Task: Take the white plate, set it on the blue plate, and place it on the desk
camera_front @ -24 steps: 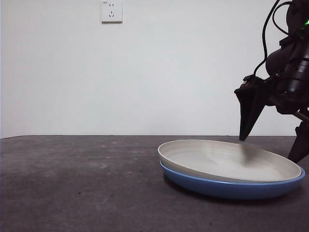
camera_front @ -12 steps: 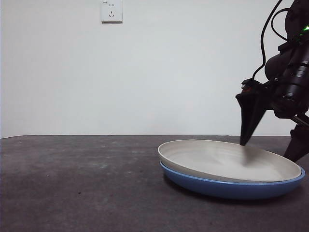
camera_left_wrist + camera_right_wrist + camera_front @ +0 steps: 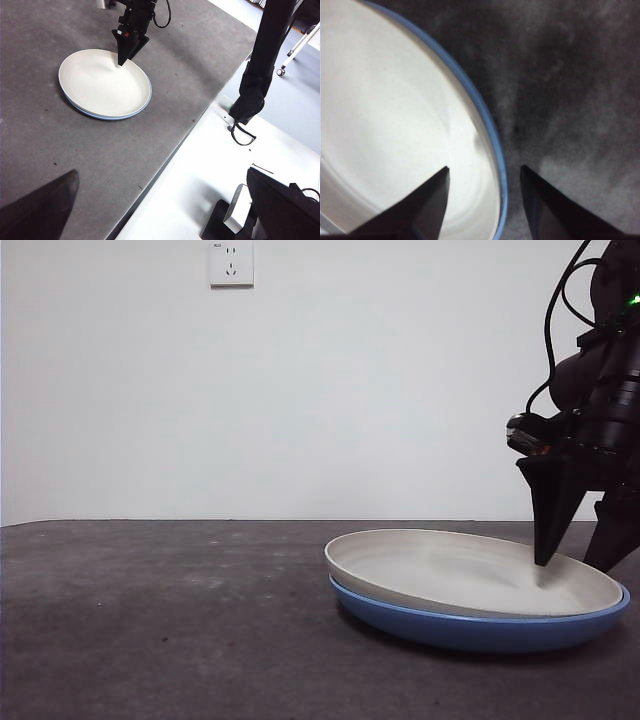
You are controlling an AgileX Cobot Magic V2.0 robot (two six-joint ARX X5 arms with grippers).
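Observation:
The white plate [image 3: 470, 570] lies stacked in the blue plate [image 3: 480, 628] on the desk [image 3: 150, 620], at the right of the front view. My right gripper [image 3: 575, 562] is open and straddles the stack's right rim, one jaw over the white plate, the other outside the blue rim. The right wrist view shows the white plate [image 3: 385, 125], the blue plate's rim [image 3: 490, 125] and the right gripper [image 3: 485, 170] open across them. The left wrist view shows the white plate [image 3: 102, 82] and blue plate [image 3: 142, 105] far off. My left gripper [image 3: 160, 200] is open, high above the desk's edge.
A wall socket [image 3: 231, 262] is on the white wall behind. The desk's edge [image 3: 175, 150] borders a white surface with a black arm base [image 3: 250, 95] and cables.
My right gripper has moved right and down a little at the white plate's right rim, jaws now either side of the rim. The plates have barely moved.

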